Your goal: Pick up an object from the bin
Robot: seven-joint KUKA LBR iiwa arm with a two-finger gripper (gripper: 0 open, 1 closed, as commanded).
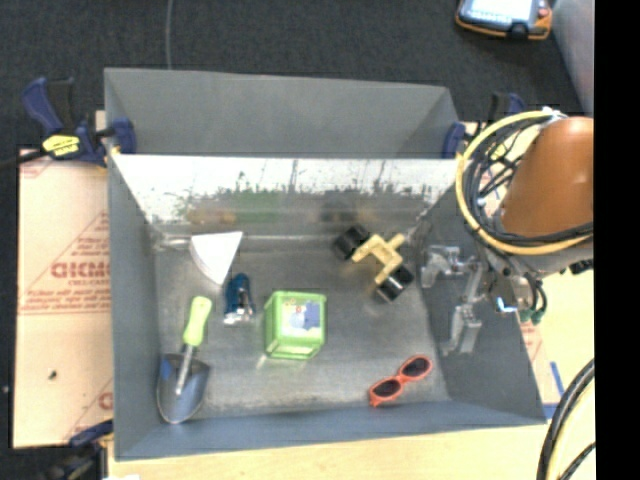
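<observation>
Grey bin [280,118], right wall: gripper [455,303], its opening I cannot tell. I log nearest items: red sunglasses [400,380] near the front-right corner; tan-and-black toy [375,258] leftward, apart.

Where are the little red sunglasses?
In the camera view the red sunglasses lie on the bin floor near its lower right corner, right of the green box and down-left of the gripper.

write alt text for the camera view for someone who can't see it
A robot gripper hangs at the right side of a grey metal bin, near red sunglasses and a wooden toy with black wheels. Further left lie a green box, a small blue thing, a white cone and a green-handled trowel.
</observation>
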